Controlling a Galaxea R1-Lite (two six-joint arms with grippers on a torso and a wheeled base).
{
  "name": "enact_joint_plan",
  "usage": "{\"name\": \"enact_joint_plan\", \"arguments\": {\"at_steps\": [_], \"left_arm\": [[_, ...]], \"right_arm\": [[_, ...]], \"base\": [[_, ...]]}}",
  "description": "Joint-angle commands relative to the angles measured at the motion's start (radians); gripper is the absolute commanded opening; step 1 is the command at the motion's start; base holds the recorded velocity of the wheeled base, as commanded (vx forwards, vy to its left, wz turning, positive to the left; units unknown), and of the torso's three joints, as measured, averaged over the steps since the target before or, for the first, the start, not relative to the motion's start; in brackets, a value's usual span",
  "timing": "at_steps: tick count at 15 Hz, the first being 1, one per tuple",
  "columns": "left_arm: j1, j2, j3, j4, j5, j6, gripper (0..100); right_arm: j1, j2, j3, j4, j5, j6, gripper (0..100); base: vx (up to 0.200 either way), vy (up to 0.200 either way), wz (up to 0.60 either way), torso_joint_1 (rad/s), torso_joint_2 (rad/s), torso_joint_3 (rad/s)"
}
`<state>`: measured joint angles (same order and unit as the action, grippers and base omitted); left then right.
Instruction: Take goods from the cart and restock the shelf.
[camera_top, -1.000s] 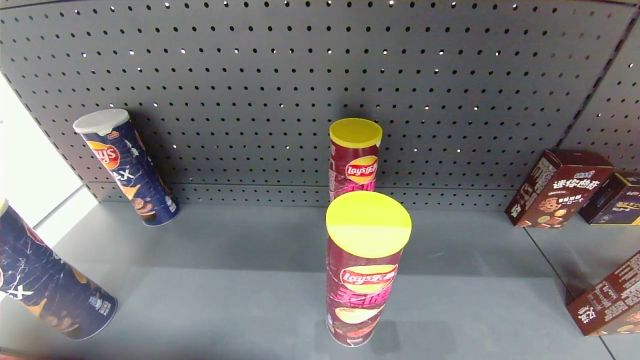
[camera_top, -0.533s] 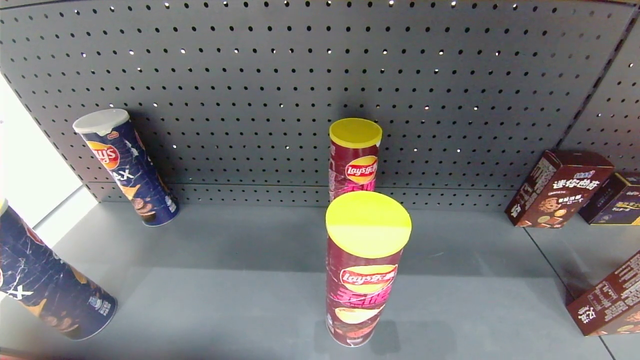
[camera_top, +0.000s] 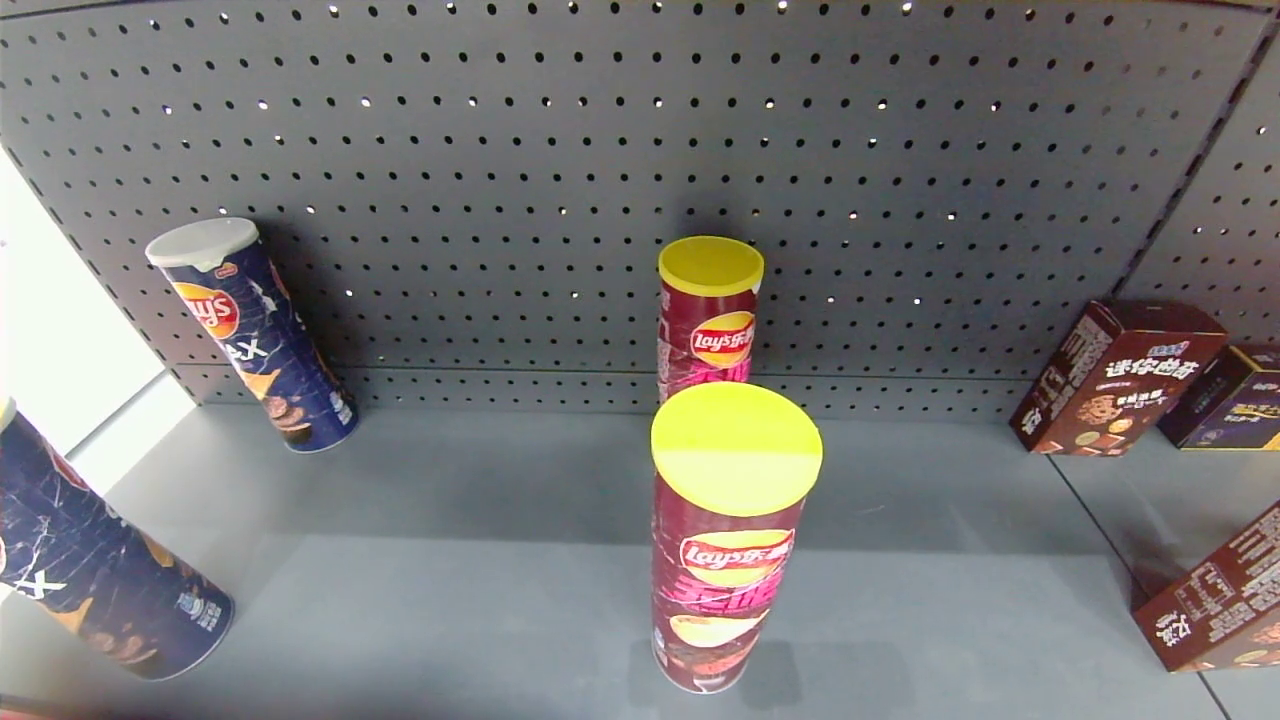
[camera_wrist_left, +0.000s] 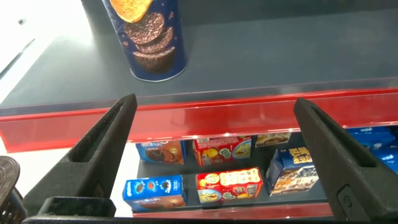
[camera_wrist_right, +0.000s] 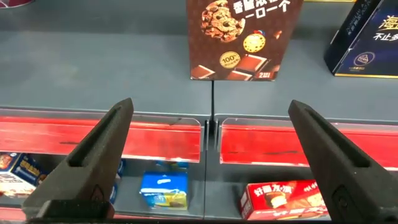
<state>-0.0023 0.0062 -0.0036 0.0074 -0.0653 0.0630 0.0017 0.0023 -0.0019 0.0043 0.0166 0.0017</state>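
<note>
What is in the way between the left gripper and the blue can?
The shelf's red front strip runs across between the open left gripper and the blue can standing behind it. Nothing else visible sits between them.

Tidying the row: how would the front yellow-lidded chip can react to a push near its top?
Likely to tip: the front chip can stands upright, tall over a narrow base. Once down, its round body would probably roll.
</note>
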Motion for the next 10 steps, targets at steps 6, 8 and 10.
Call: {"name": "enact_joint_plan", "arguments": {"at_steps": [6,8,10], "left_arm": [[0.001,0.001,0.002,-0.004,0.013,-0.011,100],[0.001,0.001,0.002,-0.006,0.012,-0.008,100],[0.001,0.001,0.002,-0.006,0.012,-0.009,100]], "right_arm": [[0.000,-0.002,0.000,0.000,0.002,-0.002,100],[0.000,-0.002,0.000,0.000,0.002,-0.003,100],[0.000,-0.002,0.000,0.000,0.002,-0.002,100]], "base": [[0.000,0.000,0.00,0.000,0.00,0.000],[0.000,0.000,-0.30,0.001,0.00,0.001],[0.000,0.000,-0.30,0.001,0.00,0.001]]}}
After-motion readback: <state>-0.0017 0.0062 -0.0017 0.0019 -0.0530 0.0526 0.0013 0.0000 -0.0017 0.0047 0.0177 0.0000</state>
